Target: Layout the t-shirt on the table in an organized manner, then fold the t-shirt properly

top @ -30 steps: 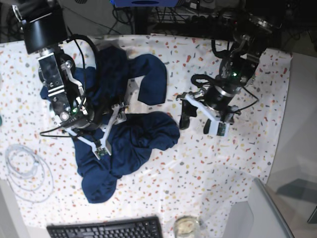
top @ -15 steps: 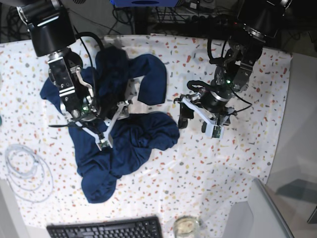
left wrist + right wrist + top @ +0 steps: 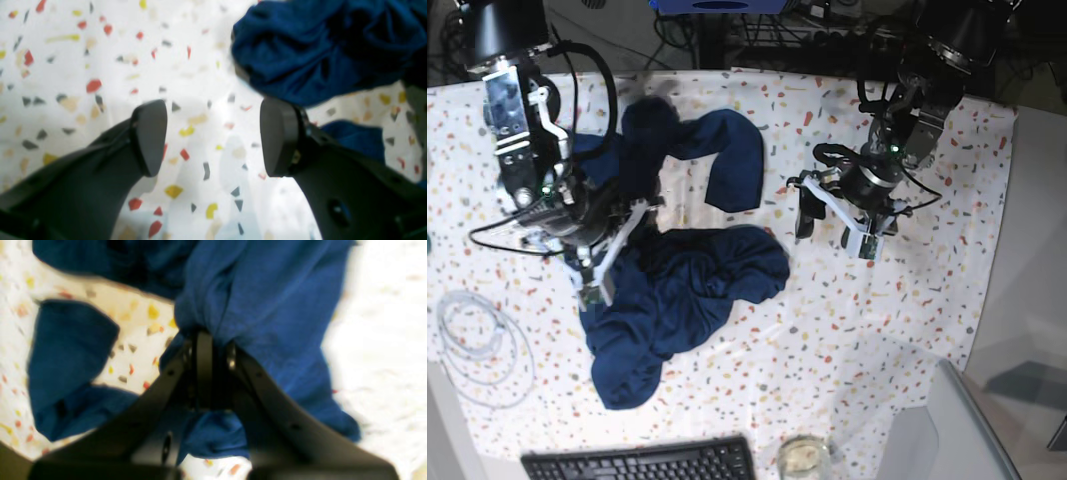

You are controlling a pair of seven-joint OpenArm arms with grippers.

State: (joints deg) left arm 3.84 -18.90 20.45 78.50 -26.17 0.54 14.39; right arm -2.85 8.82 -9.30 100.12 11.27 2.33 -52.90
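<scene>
The dark navy t-shirt lies crumpled on the left half of the speckled white table. My right gripper is shut on a bunched fold of the t-shirt; in the right wrist view the cloth is pinched between the closed fingers. My left gripper is open and empty, over bare table to the right of the shirt. In the left wrist view its fingers stand wide apart above the table, and the shirt's edge is just beyond the right finger.
A black keyboard lies at the front edge. A white cable coil lies at the left. A glass stands beside the keyboard. A grey panel sits at the front right corner.
My right arm has swung left and turned, and its gripper has closed on a fold of the shirt. My left arm has shifted slightly down, still open.
</scene>
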